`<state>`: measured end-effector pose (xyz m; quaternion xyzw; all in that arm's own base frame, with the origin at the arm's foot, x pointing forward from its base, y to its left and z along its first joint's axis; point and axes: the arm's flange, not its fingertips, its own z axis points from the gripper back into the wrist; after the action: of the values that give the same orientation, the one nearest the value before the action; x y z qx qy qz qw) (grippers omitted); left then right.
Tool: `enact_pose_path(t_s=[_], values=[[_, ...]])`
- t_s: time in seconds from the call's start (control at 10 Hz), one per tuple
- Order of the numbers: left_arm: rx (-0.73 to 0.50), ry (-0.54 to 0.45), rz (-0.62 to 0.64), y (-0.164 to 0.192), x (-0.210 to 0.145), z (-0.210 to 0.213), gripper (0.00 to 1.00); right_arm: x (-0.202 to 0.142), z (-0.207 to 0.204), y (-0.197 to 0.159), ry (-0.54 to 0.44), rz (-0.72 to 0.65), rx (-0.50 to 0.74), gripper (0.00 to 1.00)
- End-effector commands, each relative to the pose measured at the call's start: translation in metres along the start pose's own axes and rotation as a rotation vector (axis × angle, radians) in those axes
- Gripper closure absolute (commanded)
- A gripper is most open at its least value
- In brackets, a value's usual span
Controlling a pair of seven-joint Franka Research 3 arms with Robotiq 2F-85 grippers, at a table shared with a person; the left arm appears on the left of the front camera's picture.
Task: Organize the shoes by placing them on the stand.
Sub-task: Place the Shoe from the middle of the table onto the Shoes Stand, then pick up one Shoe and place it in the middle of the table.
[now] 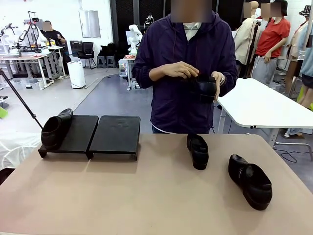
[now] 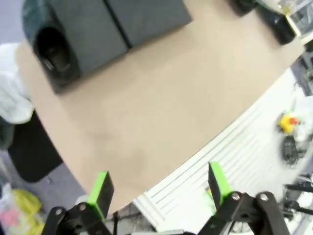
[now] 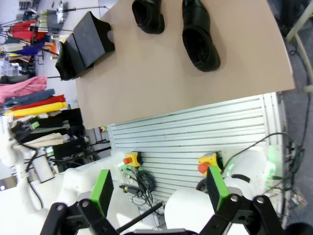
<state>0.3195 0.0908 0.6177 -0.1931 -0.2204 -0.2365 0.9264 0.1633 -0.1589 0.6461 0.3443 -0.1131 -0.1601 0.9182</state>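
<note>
One black glossy shoe [image 1: 55,129] rests on the left section of the low black stand [image 1: 115,134], at its left edge. In the left wrist view that shoe [image 2: 51,46] lies at the top left on the stand [image 2: 142,17]. Two more shoes lie on the tan table: one near the middle [image 1: 198,151] and one at the right [image 1: 250,181]. The person at the far side holds another shoe [image 1: 205,89] in both hands. My left gripper [image 2: 160,191] is open, high above the table's near edge. My right gripper [image 3: 160,191] is open too, above the robot's base, with two shoes [image 3: 148,14] [image 3: 199,36] far ahead.
The tan table [image 1: 146,196] has free room across its front and middle. The right section of the stand [image 1: 116,132] is bare. A white table [image 1: 264,103] stands behind at the right. A tripod leg [image 1: 19,98] slants at the far left.
</note>
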Motion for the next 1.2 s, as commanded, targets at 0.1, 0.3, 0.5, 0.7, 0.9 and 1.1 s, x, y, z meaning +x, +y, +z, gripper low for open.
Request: enact_pose_path(t_s=[0.1,0.3,0.5,0.7,0.9,1.1], values=[[-0.153,-0.251,0.001,-0.008,-0.014,0.071,0.00,-0.001,0.001,0.002,-0.005,0.017,0.022,0.00],[-0.109,-0.282,0.105,0.000,-0.027,0.111,0.00,-0.001,0.001,0.002,-0.005,0.017,0.022,0.00],[-0.106,-0.296,0.056,-0.008,-0.030,0.110,0.00,-0.001,0.001,0.002,-0.005,0.017,0.022,0.00],[-0.106,-0.296,0.056,-0.008,-0.030,0.110,0.00,-0.001,0.001,0.002,-0.005,0.017,0.022,0.00],[-0.106,-0.296,0.056,-0.008,-0.030,0.110,0.00,-0.001,0.001,0.002,-0.005,0.017,0.022,0.00],[-0.106,-0.296,0.056,-0.008,-0.030,0.110,0.00,-0.001,0.001,0.002,-0.005,0.017,0.022,0.00]])
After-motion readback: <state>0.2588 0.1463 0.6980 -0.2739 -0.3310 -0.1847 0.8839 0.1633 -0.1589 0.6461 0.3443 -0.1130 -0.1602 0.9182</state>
